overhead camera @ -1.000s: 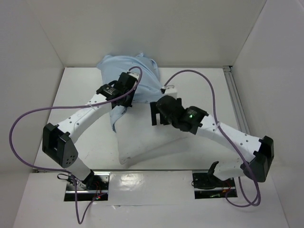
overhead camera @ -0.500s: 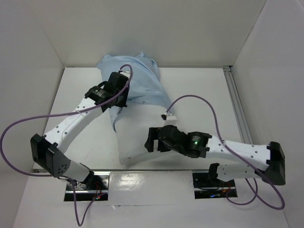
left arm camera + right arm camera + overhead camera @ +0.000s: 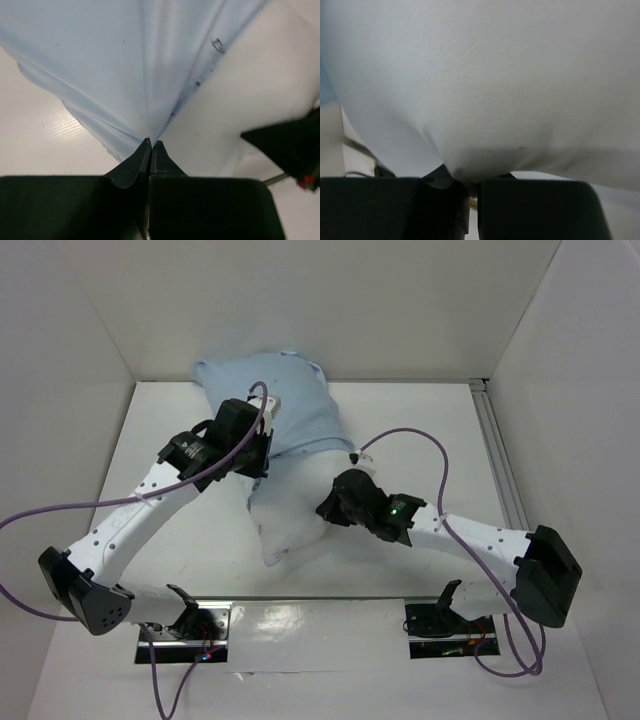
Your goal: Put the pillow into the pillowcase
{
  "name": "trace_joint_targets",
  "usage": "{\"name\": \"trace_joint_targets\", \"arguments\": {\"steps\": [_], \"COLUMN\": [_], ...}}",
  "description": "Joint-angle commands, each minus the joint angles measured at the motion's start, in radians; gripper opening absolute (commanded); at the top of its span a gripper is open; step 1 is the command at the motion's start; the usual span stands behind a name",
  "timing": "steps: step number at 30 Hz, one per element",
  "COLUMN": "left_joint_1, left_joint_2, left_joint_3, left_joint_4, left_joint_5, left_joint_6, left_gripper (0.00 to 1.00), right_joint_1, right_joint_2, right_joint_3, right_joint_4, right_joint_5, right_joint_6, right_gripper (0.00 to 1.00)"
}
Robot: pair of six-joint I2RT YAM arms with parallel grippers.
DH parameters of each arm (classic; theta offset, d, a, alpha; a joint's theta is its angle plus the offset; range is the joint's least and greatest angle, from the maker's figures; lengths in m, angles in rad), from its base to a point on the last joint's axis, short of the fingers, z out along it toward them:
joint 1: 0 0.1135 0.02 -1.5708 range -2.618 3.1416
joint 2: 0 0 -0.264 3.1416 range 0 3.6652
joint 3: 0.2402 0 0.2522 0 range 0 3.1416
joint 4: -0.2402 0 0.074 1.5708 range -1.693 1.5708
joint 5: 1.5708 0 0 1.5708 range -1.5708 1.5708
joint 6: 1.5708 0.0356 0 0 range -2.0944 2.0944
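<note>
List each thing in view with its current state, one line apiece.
Pillow: far end inside the pillowcase, near end bare and pinched by the right claw.
Pillowcase: wrinkled, pulled over the pillow's far part, with its edge pinched by the left claw.
Left claw: shut on the pillowcase.
Right claw: shut on the pillow.

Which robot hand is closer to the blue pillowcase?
Left. The left gripper is pinching the pillowcase edge; the right gripper grips the white pillow instead.
</note>
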Motion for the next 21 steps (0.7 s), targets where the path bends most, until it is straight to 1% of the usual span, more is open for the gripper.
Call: {"name": "trace_joint_targets", "arguments": {"steps": [1,2,3,4,6,7,9,10,11,12,13,14,15,16,18,19,20,21], "left_joint_1": [-0.061,-0.093,-0.128,-0.147,-0.202,-0.213,-0.213,-0.213,-0.195,-0.176,-0.149,-0.149,-0.159,-0.191,-0.201,-0.19,-0.19,-0.181], "left_joint_2": [-0.048,-0.048,-0.048,-0.031,0.028,0.097,0.185,0.231,0.275,0.364,0.394,0.407,0.408,0.374,0.325,0.301,0.264,0.248], "left_joint_3": [0.046,0.084,0.106,0.153,0.221,0.303,0.4,0.49,0.54,0.59,0.632,0.656,0.645,0.581,0.488,0.442,0.361,0.323], "left_joint_4": [-0.027,-0.027,-0.027,0.015,0.065,0.116,0.134,0.134,0.087,0.05,0.025,0.025,0.037,0.058,0.104,0.14,0.14,0.14], "left_joint_5": [0.138,0.178,0.25,0.288,0.359,0.388,0.457,0.458,0.448,0.506,0.561,0.607,0.638,0.62,0.6,0.59,0.579,0.562], "left_joint_6": [-0.065,-0.09,-0.102,-0.102,-0.136,-0.136,-0.115,-0.095,-0.083,-0.082,-0.096,-0.107,-0.107,-0.107,-0.13,-0.13,-0.141,-0.141], "left_gripper": [0.0,0.0,0.0,0.0,0.0,0.0,0.0,0.0,0.0,0.0,0.0,0.0,0.0,0.0,0.0,0.0,0.0,0.0], "right_joint_1": [-0.124,-0.162,-0.173,-0.186,-0.198,-0.198,-0.198,-0.198,-0.212,-0.227,-0.245,-0.289,-0.314,-0.337,-0.383,-0.394,-0.414,-0.414], "right_joint_2": [-0.009,-0.04,-0.071,-0.083,-0.092,-0.083,-0.042,0.024,0.058,0.09,0.149,0.176,0.197,0.231,0.242,0.242,0.215,0.193], "right_joint_3": [0.088,0.126,0.143,0.157,0.18,0.18,0.171,0.171,0.171,0.171,0.16,0.149,0.14,0.129,0.111,0.094,0.064,0.042], "right_joint_4": [0.1,0.074,0.065,0.065,0.078,0.114,0.16,0.171,0.203,0.23,0.255,0.296,0.324,0.35,0.384,0.396,0.423,0.437], "right_joint_5": [0.036,0.036,0.062,0.062,0.073,0.064,0.032,0.031,0.031,0.018,0.004,-0.028,-0.053,-0.077,-0.107,-0.125,-0.148,-0.148], "right_joint_6": [-0.057,-0.088,-0.1,-0.111,-0.12,-0.12,-0.11,-0.094,-0.075,-0.074,-0.059,-0.029,-0.015,0.002,0.045,0.059,0.068,0.083], "right_gripper": [0.0,0.0,0.0,0.0,0.0,0.0,0.0,0.0,0.0,0.0,0.0,0.0,0.0,0.0,0.0,0.0,0.0,0.0]}}
